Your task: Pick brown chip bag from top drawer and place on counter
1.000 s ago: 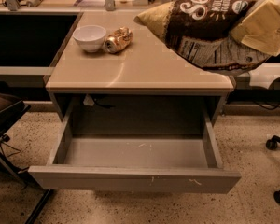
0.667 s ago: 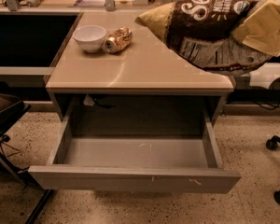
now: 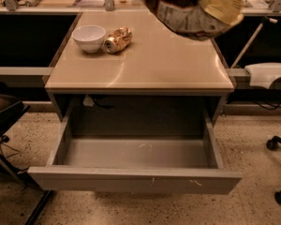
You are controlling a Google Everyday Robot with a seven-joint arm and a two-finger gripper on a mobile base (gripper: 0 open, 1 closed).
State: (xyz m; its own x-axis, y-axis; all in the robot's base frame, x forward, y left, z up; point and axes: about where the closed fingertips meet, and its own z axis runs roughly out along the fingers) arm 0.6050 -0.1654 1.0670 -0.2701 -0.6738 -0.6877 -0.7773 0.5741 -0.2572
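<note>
Moved since the earlier frame: the brown chip bag point(image 3: 187, 13), which filled the upper right corner a second ago, now sits higher and more to the middle, cut off by the top edge. A white padded object point(image 3: 269, 74) at the right, partly covered before, is now in full sight. Bowl, can and drawer are unchanged.

Camera view, items:

1. Brown chip bag: crinkled foil with a dark middle, a yellow end at the right and a silvery underside. It hangs in the air above the far right part of the bench point(image 3: 168, 64), clear of its surface.
2. Claw: not in sight, either beyond the top edge or hidden behind the bag. It is holding the bag; whether it is wide or narrow cannot be told.
3. Bench: glossy beige top with a grey frame edge.
4. White bowl point(image 3: 89, 37): upright on the far left of the bench.
5. Crushed golden can point(image 3: 118, 40): lying on its side, just right of the bowl and touching it or nearly so.
6. Top drawer point(image 3: 136, 182): grey metal, pulled fully out below the bench, with a flat front panel marked by small white scuffs.
7. Back shelf point(image 3: 61, 1): metal posts and small clutter.
8. Dark chair point(image 3: 7, 114): at the left edge.
9. Castor wheels point(image 3: 271, 144): at the right, on a speckled floor.
</note>
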